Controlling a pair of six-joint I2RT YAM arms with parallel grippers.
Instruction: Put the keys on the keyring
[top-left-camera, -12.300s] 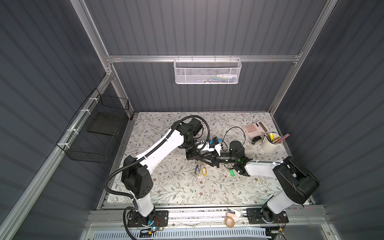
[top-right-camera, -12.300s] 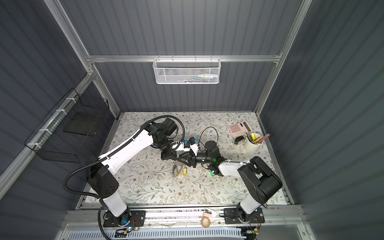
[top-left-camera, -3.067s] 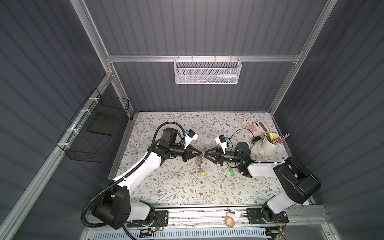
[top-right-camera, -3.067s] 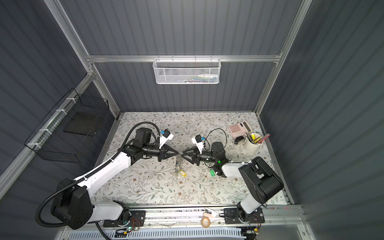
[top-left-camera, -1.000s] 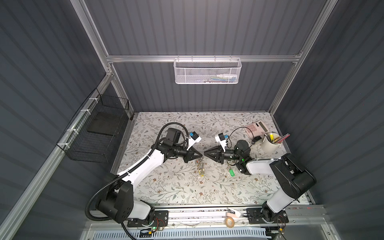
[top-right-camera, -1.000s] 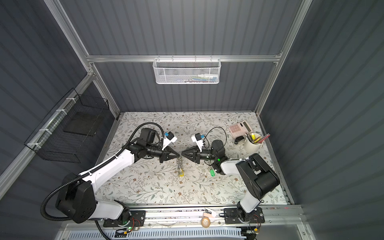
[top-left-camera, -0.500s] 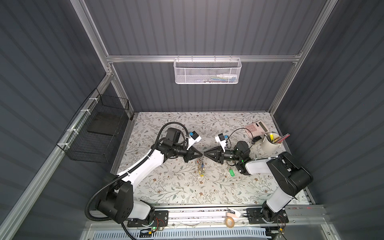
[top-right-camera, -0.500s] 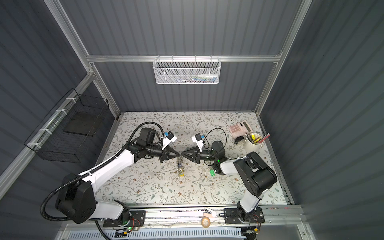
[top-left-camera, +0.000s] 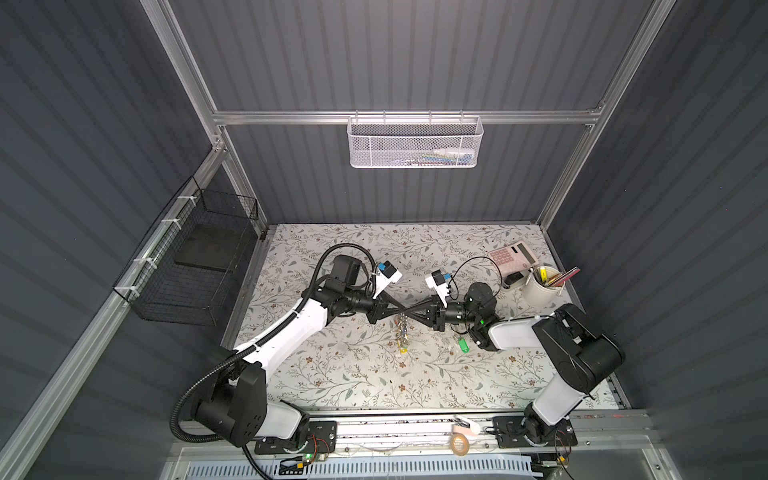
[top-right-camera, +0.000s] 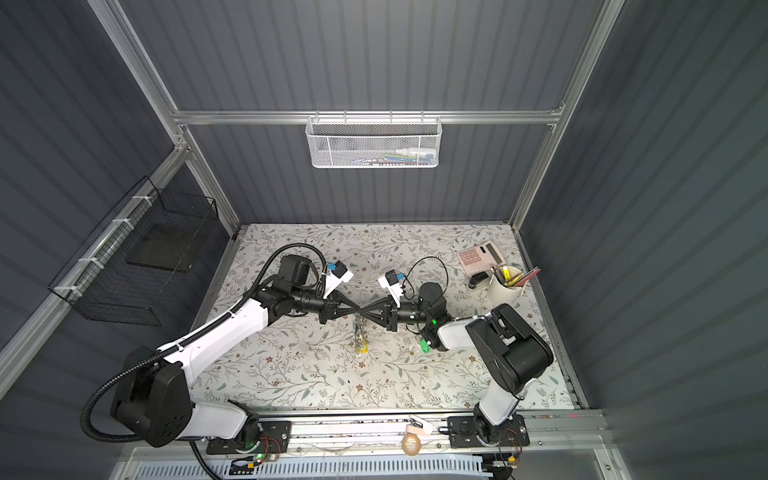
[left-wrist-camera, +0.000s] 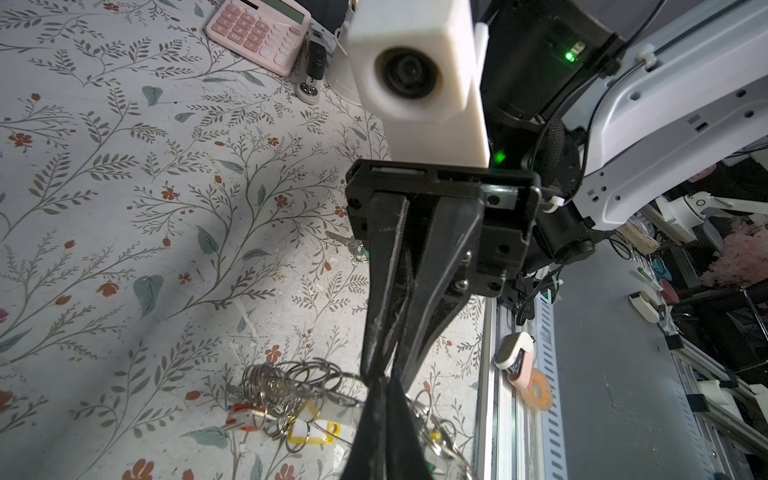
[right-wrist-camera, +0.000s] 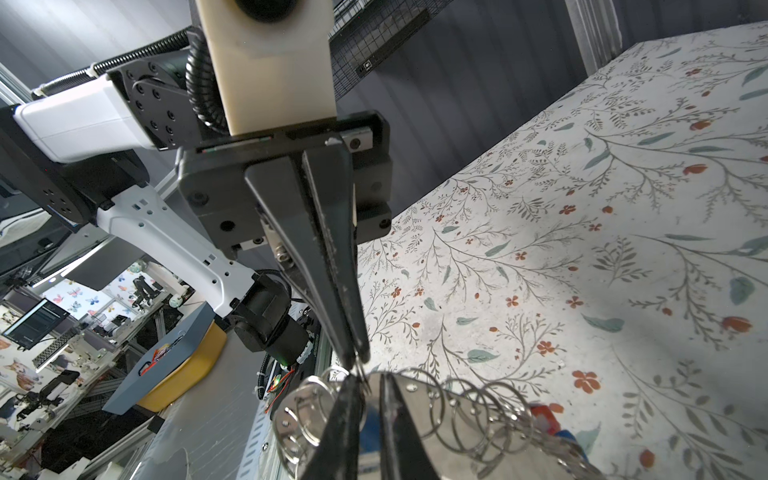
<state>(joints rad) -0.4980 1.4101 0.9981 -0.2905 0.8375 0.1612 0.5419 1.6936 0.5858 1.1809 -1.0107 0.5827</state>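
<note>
The keyring (top-left-camera: 402, 338) (top-right-camera: 360, 338), a loop strung with many silver rings and yellow and red tags, hangs above the table where my two grippers meet tip to tip. My left gripper (top-left-camera: 400, 314) (left-wrist-camera: 384, 380) is shut on its loop. My right gripper (top-left-camera: 410, 314) (right-wrist-camera: 368, 377) comes from the opposite side, its jaws closed to a narrow gap round the same loop, with rings (right-wrist-camera: 478, 411) on either side. The keys with the green tag (top-left-camera: 463, 345) (top-right-camera: 424, 345) lie on the table beside the right arm, held by nothing.
A pink calculator (top-left-camera: 512, 257), a small black stapler (top-left-camera: 513, 279) and a white cup of pens (top-left-camera: 540, 286) stand at the back right. A black wire basket (top-left-camera: 199, 266) hangs on the left wall. A tape roll (top-left-camera: 459, 444) sits on the front rail.
My right gripper has stayed at the left gripper's tips, and its jaws have narrowed. The left gripper and the hanging keyring have stayed where they were.
</note>
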